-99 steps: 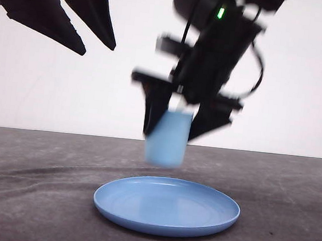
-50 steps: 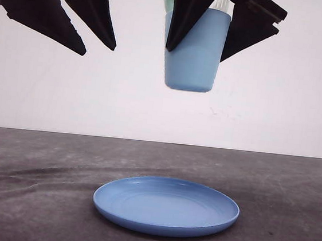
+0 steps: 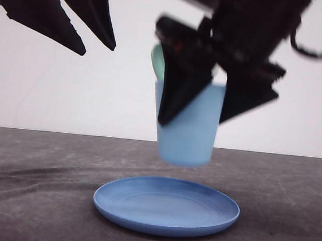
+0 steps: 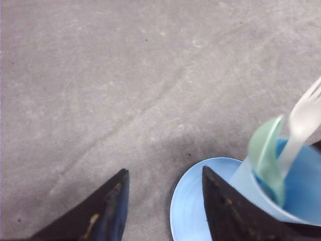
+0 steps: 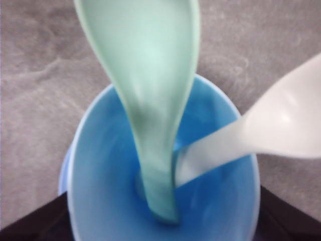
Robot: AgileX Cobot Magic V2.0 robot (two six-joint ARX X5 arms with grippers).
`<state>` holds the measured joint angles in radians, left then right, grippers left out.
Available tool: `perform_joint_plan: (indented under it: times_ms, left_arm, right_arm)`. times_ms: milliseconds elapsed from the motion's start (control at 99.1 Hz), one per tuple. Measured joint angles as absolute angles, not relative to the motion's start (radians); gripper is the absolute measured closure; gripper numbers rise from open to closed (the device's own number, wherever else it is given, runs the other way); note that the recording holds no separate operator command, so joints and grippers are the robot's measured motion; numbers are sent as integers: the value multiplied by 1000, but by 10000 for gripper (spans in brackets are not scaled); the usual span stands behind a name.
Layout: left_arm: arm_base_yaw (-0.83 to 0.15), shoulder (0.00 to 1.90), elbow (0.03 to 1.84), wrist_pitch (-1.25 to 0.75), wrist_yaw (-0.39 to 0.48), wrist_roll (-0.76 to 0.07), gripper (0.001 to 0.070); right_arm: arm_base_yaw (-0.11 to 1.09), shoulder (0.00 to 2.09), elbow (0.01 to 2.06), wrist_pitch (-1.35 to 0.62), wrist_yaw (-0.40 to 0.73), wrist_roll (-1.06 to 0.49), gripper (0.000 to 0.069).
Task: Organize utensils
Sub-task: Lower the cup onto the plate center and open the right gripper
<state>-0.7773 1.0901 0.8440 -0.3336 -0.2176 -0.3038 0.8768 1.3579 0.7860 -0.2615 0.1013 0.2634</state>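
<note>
My right gripper is shut on a light blue cup, held upright a little above a round blue plate. The two utensils stand in the cup. The mint-green spoon leans with its bowl up over the rim, and its bowl also peeks out behind the cup. The white fork leans the other way, tines up. My left gripper hangs open and empty, high at the left. In the left wrist view its fingers stand apart beside the plate and the cup.
A dark grey table with faint creases runs back to a white wall. The plate sits in the middle near the front edge, with bare table on both sides.
The right gripper first lifted the cup high, then brought it back down. It now hangs just above the plate, blurred by motion. The left gripper has not moved.
</note>
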Motion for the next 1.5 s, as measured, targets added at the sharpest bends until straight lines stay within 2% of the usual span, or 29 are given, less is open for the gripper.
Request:
perform_joint_plan:
  times_ms: [232,807,868,979,1049,1241,1503]
  left_arm:
    - [-777,1090,844,-333,-218,-304,437]
    - [-777,1090,844,-333,-218,-304,437]
    - [-778,1090,844,-333,-218,-304,437]
    - [-778,1090,844,-333,-218,-304,437]
    - [-778,1090,844,-333,-218,-304,437]
    - [-778,1090,844,-333,-218,-304,437]
    - [-778,1090,844,-333,-218,-304,437]
  right_arm:
    - [877,1412,760,-179,102,282,271]
    - [913,1475,760,-145,112,296,270]
    - [916,1477,760,-146,115,296,239]
    - [920,1482,760,-155,105,297,110]
    - [922,1481,760,-173,105,297,73]
    - [922,1400,760,-227,105,296,55]
    - [922,1153,761,-370,122,285,55]
